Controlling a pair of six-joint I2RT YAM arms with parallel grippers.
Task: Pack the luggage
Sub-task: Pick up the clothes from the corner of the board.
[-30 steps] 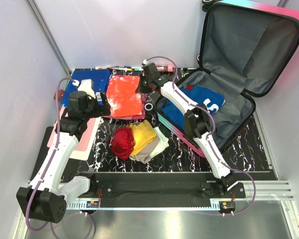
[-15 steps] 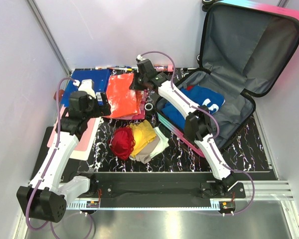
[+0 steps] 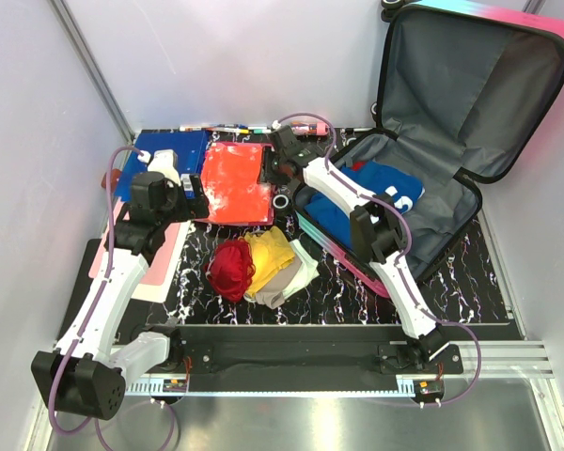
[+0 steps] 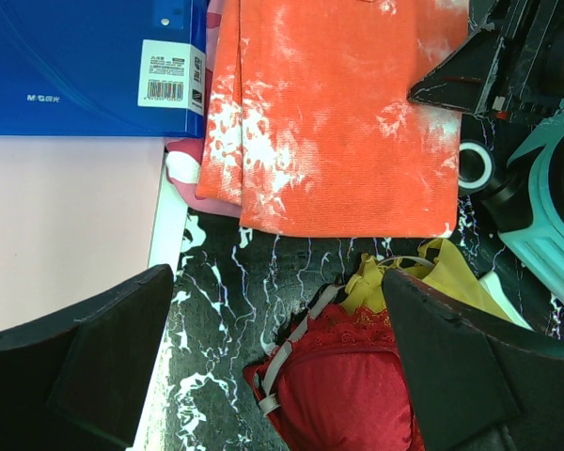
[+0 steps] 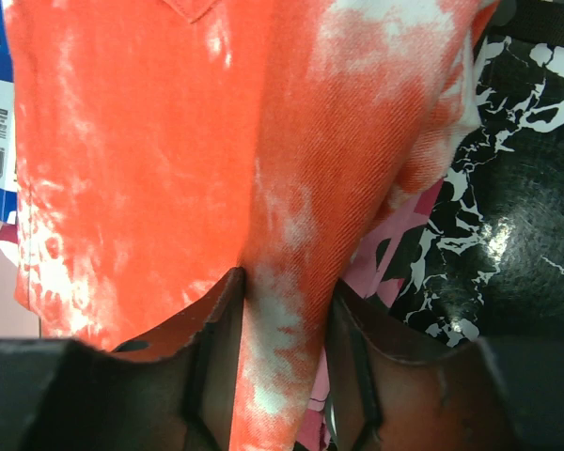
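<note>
The luggage (image 3: pixel 444 233) lies open at the right, its lid propped up against the back wall, with a blue garment (image 3: pixel 368 195) in its grey-lined base. My right gripper (image 3: pixel 283 164) is opening at the right edge of an orange tie-dye cloth (image 3: pixel 233 180); in the right wrist view the fold (image 5: pixel 291 282) lies between the fingers (image 5: pixel 216 324). My left gripper (image 3: pixel 190 198) is open and empty over the table between that cloth (image 4: pixel 348 122) and a red bra (image 4: pixel 357 390). Its teal edge (image 4: pixel 556 221) shows in the left wrist view.
A pile of red (image 3: pixel 229 268), yellow (image 3: pixel 269 251) and beige (image 3: pixel 287 279) garments lies at table centre. A blue folder (image 3: pixel 164 153) and a pink sheet (image 3: pixel 155 268) lie at the left. A tape roll (image 3: pixel 282 201) sits by the luggage corner. Markers (image 3: pixel 227 129) line the back edge.
My right gripper swung left with the orange cloth lifted, then came back right toward the luggage; the cloth now lies flatter and further right. The left arm has not moved.
</note>
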